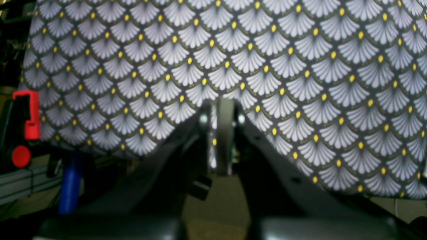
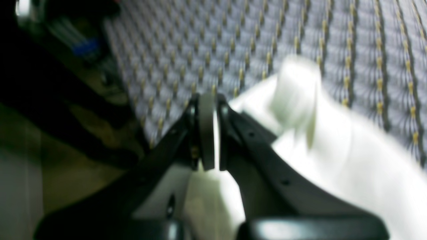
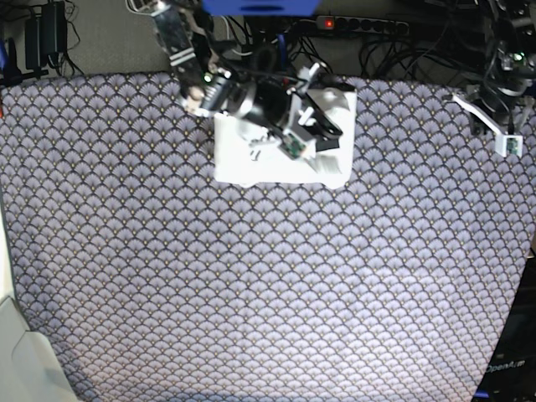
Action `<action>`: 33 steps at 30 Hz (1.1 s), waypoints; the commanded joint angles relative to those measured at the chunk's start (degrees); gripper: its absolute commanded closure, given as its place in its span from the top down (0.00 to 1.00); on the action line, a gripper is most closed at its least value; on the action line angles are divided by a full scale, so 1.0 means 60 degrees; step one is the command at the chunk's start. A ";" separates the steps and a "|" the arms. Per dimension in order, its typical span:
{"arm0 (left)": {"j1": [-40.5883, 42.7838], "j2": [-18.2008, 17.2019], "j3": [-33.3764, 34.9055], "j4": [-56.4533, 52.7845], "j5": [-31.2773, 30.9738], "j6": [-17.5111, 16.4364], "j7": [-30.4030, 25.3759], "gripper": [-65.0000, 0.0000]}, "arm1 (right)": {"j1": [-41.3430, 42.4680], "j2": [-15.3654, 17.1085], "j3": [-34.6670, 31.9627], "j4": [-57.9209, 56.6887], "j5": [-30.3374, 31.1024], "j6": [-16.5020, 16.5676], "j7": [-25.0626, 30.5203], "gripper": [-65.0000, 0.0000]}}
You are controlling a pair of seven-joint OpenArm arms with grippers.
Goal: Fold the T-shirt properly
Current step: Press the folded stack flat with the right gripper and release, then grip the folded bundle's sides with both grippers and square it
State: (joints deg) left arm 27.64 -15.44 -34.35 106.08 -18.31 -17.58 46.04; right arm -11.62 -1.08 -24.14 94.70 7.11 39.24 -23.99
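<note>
The T-shirt (image 3: 276, 167) lies folded into a white rectangle at the far middle of the table, with a dark patch showing near its right side. My right arm (image 3: 268, 100) hangs over its far half. In the right wrist view the right gripper (image 2: 210, 133) is shut, just above the white T-shirt (image 2: 333, 150); I cannot make out any cloth pinched between the pads. My left arm (image 3: 490, 121) is raised at the table's far right edge, well away from the shirt. The left gripper (image 1: 225, 133) is shut with nothing in it, over the patterned cloth.
A fan-patterned tablecloth (image 3: 251, 293) covers the whole table. Cables and a power strip (image 3: 360, 23) run behind the far edge. In the left wrist view a red clamp (image 1: 28, 115) and a blue post (image 1: 70, 183) stand beside the table's edge.
</note>
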 commanded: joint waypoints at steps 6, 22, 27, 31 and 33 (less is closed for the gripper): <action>-0.0013 -0.0086 -0.0041 0.0144 -0.0077 0.0022 -0.0208 0.05 | -0.0342 0.0158 0.0295 -0.0054 0.0184 0.0126 0.0416 0.00; 0.0661 0.0119 0.0736 0.0261 -0.0092 0.0008 -0.0296 0.04 | -0.0635 0.0070 0.0514 0.0723 0.0199 0.0126 0.1075 0.00; 0.0939 0.0149 0.1966 0.0246 -0.0092 0.0008 -0.0311 0.01 | -0.1060 0.0070 0.1291 0.1807 0.0184 0.0126 0.1046 0.00; 0.0969 0.0149 0.3417 0.0217 -0.0077 0.0052 -0.0311 0.01 | -0.1075 0.0085 0.2566 0.1880 0.0184 0.0126 0.0328 0.00; 0.0925 0.0207 0.4076 0.0158 -0.0048 0.0081 -0.0311 0.01 | -0.1060 0.0129 0.3137 0.1880 0.0184 0.0126 0.0108 0.00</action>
State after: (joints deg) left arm 32.97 -13.93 -9.54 106.34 -18.20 -17.02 44.93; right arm -18.31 -0.34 -5.30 104.79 7.31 39.59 -25.06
